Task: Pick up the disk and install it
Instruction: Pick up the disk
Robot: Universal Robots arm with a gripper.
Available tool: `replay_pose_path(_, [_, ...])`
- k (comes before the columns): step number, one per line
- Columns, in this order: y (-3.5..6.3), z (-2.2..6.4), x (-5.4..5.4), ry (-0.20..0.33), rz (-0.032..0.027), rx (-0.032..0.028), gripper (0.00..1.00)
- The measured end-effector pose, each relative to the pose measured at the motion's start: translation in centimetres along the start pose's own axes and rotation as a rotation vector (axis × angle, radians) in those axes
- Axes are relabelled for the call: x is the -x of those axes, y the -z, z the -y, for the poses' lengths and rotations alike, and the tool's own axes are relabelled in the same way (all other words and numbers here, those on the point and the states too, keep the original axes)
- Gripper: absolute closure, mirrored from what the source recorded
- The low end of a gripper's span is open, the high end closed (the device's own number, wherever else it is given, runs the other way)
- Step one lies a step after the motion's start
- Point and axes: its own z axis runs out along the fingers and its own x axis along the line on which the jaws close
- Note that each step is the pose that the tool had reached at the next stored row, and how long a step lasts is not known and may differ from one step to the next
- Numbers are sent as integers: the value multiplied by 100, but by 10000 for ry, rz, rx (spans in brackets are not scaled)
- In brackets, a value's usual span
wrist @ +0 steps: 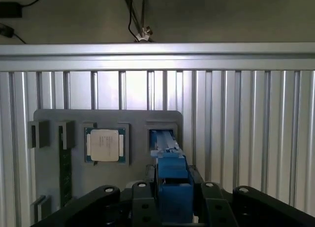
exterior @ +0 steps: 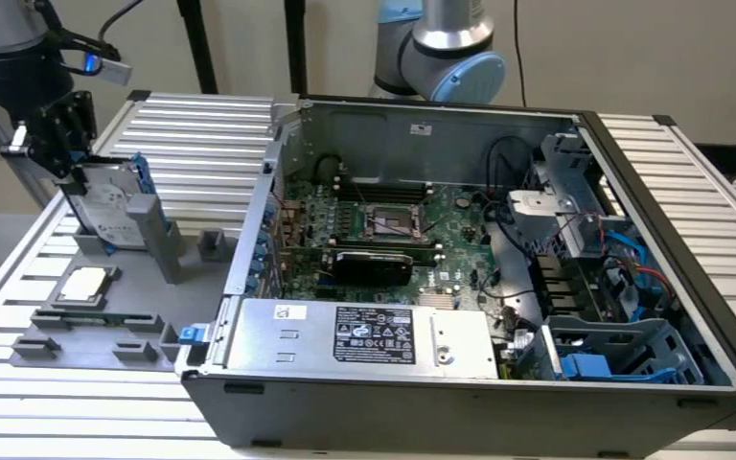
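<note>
Black tool (exterior: 66, 169) at the upper left of the exterior view, its fingers narrowed onto the top edge of the disk (exterior: 112, 206). The disk stands upright in a slot of a grey holder tray (exterior: 131, 335), its white label facing the camera and a blue rail along its right edge. Just below it in the frame, a square silver chip (exterior: 83, 283) lies flat in its own pocket of the tray, apart from the disk. The tray sits on a ribbed metal surface (exterior: 713, 192) at the lower left. To the right, filling the centre of the frame, an open computer case (exterior: 471, 407) shows a green circuit board (exterior: 394, 225) and a silver power supply (exterior: 368, 335) in front of it. A grey drive cage (exterior: 611, 356) occupies the case's lower right corner. An arm joint (exterior: 443, 53) rises behind the case at top centre.

In the wrist view, the tool (wrist: 175, 190) grips the disk (wrist: 172, 170) edge-on, one black finger (wrist: 143, 205) pressed to each side of the blue rail. The chip (wrist: 105, 145) rests beside it in the tray (wrist: 49, 182).
</note>
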Motion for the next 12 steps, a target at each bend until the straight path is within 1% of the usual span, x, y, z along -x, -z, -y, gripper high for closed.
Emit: replay_pose_path(12, [-1,8,-49,-4,0,0,100])
